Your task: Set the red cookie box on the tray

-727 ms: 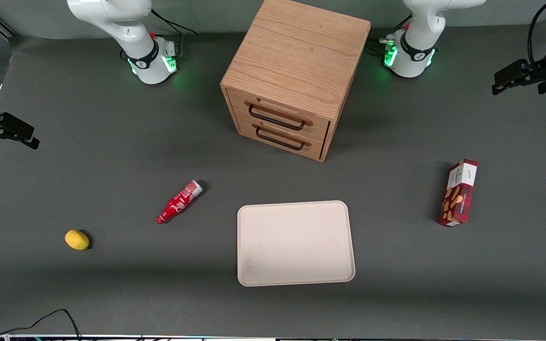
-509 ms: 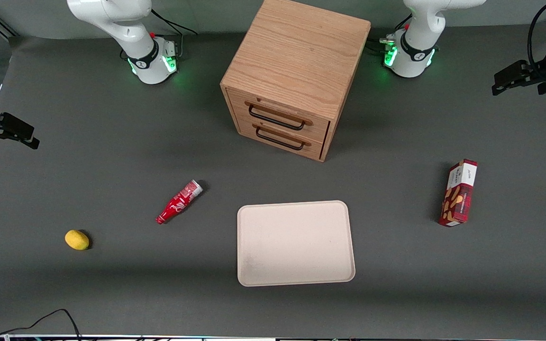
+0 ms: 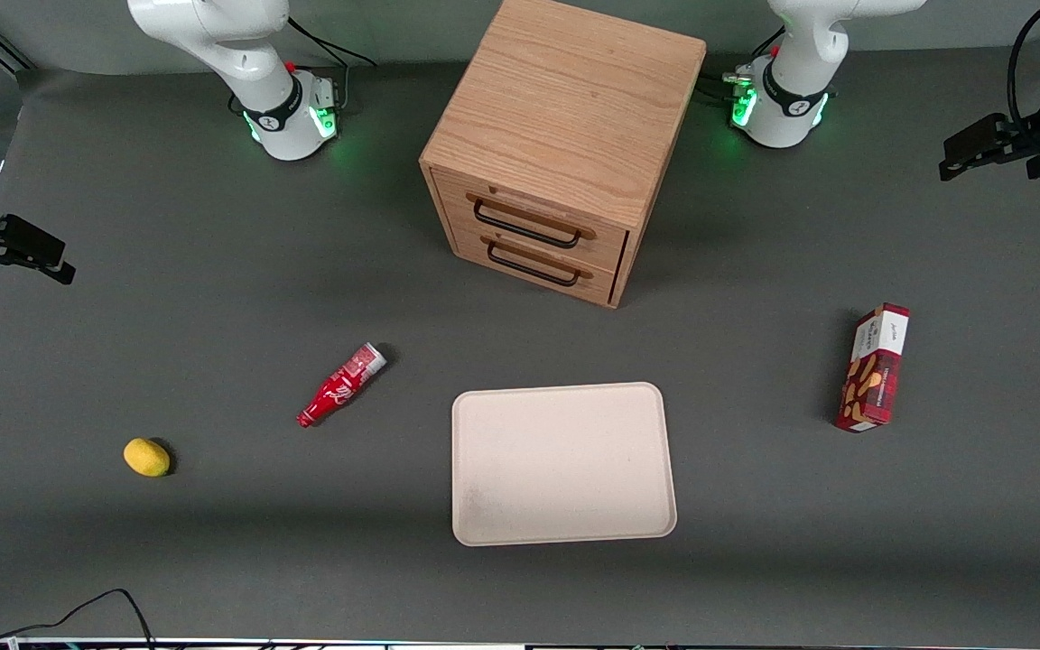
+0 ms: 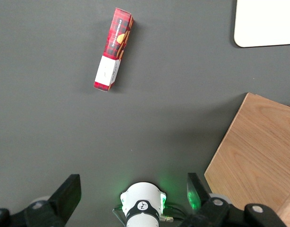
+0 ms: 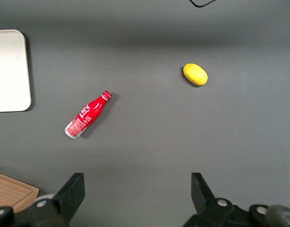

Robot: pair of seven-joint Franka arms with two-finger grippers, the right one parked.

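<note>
1. Front view shows the red cookie box (image 3: 875,367) lying flat on the worktop (image 3: 213,271) toward the working arm's end, well apart from the tray (image 3: 563,463).
2. Its long axis runs roughly toward and away from the front camera.
3. The gripper (image 4: 133,201) hangs high above, fingers (image 4: 67,198) spread wide, holding nothing.
4. It likely must descend straight onto the box, closing across its narrow width.
</note>
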